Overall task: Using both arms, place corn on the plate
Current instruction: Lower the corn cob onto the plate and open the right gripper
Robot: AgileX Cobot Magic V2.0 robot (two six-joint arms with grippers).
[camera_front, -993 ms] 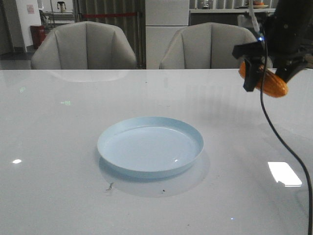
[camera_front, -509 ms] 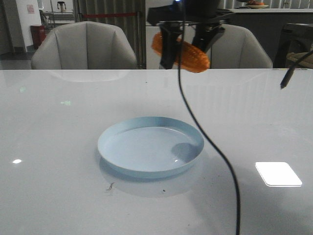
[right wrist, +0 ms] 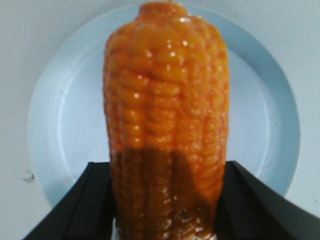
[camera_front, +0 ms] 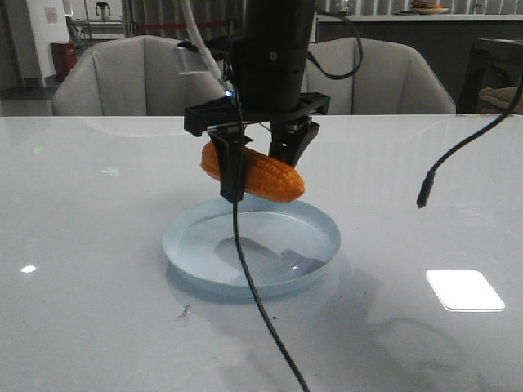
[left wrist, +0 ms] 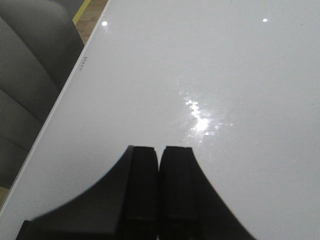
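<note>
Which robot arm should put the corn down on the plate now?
The right arm. Its gripper already holds the corn just above the plate. The left gripper is shut, empty, and sees mostly bare table.

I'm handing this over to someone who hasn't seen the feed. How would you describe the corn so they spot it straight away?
Start at the white table and find the round pale-blue plate near its middle. Just above the plate, not touching it, the right end effector holds the corn lying roughly level. It is the only orange thing there: a glossy cob with rows of bumpy kernels.
</note>
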